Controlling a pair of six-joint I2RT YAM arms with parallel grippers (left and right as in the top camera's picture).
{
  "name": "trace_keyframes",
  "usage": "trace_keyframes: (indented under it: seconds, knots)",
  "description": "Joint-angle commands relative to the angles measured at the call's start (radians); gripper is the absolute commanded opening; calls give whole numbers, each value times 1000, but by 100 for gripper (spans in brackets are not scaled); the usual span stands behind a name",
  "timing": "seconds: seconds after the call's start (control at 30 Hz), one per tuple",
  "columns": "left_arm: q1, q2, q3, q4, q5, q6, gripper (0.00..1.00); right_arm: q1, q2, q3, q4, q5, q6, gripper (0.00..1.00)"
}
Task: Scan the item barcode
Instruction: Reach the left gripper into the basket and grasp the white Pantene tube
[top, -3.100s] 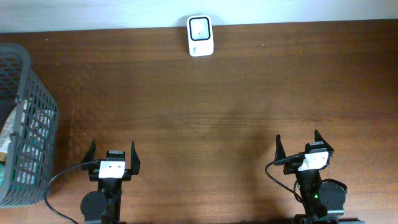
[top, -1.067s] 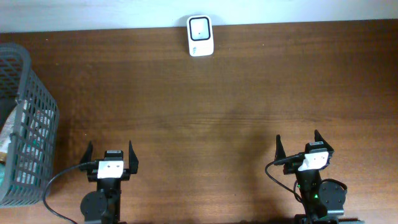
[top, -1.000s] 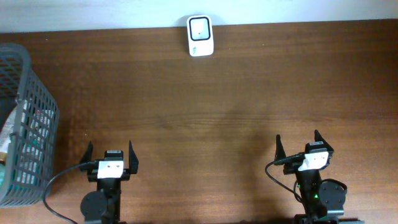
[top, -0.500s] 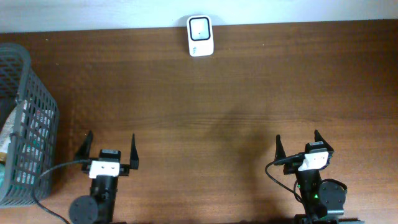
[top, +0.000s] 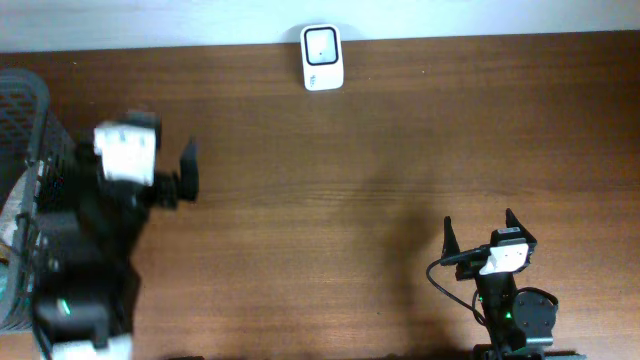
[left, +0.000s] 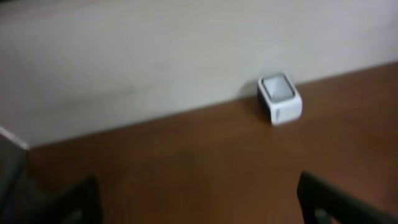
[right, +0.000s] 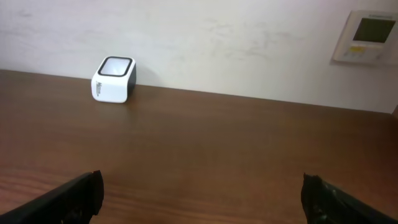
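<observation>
The white barcode scanner (top: 322, 57) with a dark window stands at the table's far edge, also in the left wrist view (left: 280, 98) and right wrist view (right: 114, 79). Pale packaged items (top: 10, 228) show inside the grey basket (top: 22, 95) at the left; no barcode can be made out. My left gripper (top: 125, 148) is raised beside the basket, open and empty, and in its own blurred view (left: 199, 205) only bare table lies between its fingers. My right gripper (top: 480, 225) rests open and empty near the front right (right: 202, 199).
The brown wooden table (top: 400, 150) runs back to a white wall. A wall panel (right: 372, 34) hangs at the upper right of the right wrist view. The left arm's body covers part of the basket's right side.
The left arm has lifted from its rest at the front and swung back and left toward the basket, jaws still wide. The right arm has not moved.
</observation>
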Motion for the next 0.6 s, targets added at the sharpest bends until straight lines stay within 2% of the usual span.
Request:
trace_keyframes:
  seconds: [0.0,0.07,0.1,0.3,0.37,0.5,0.57]
  knots:
    - [0,220,336,-196,57,-6,99,-7,-2,-7,-4,2,8,98]
    - [0,359,564,-399,217,-10,99,-7,-2,-7,-4,2,8,98]
    - [0,392,613,-435,236,-10,99,-7,-2,-7,-4,2,8,98]
    - [1,491,667,-433,253,-20,99,-7,-2,-7,-4,2,8,98]
    - [4,494,668,-397,205,-22,99,-7,-2,-7,-4,2,8,98]
    - [55,494,734,-360,-3,-158,99,-7,-2,-7,-3,2,8,98]
    - [127,494,795,-361,-97,-227,99,-7,-2,-7,-3,2,8,98]
